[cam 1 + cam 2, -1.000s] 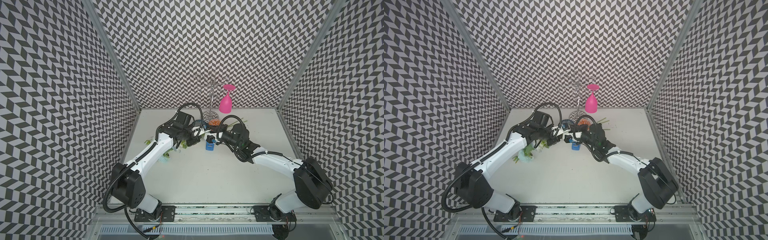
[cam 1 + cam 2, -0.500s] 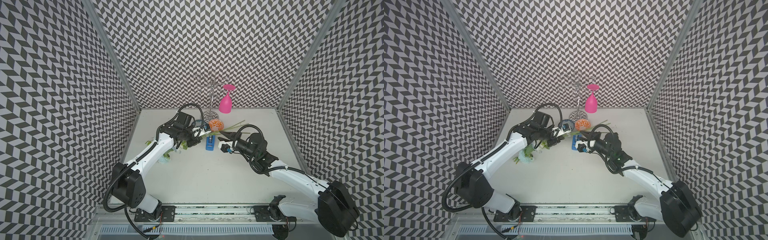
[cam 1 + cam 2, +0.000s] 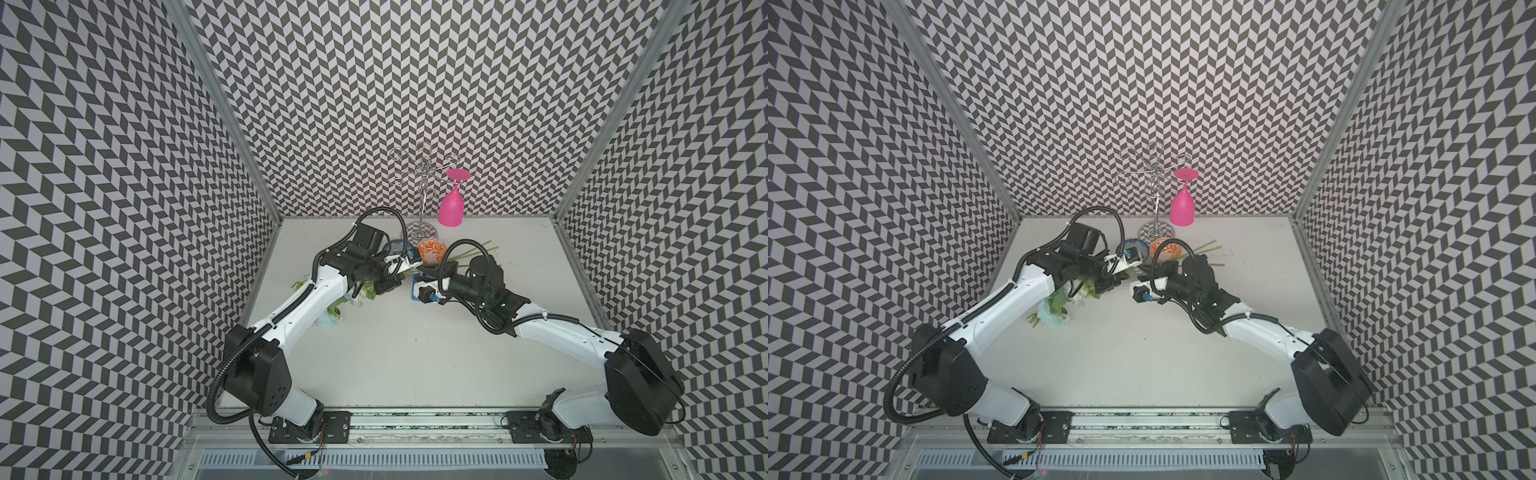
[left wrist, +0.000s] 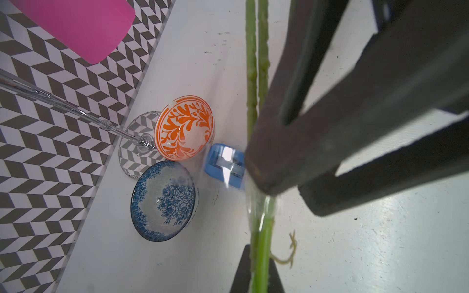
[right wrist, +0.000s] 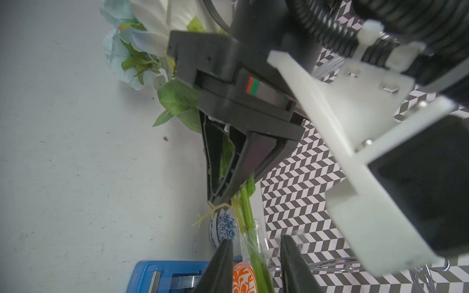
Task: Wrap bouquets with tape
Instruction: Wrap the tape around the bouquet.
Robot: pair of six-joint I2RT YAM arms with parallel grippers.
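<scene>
Beside orange glazed bowl [image 4: 185,128]: boxy blue tape [image 4: 221,162].

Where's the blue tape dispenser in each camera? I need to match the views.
In a top view: tape dispenser, a blue sliver just in front of the orange bowl.
In a top view: not made out; the right arm covers the spot in front of the orange bowl.
Left wrist: blurred blue block beside the bowl.
Right wrist: cut off by the frame edge, beside the bowl.
Shared landmark: the orange bowl.
</scene>
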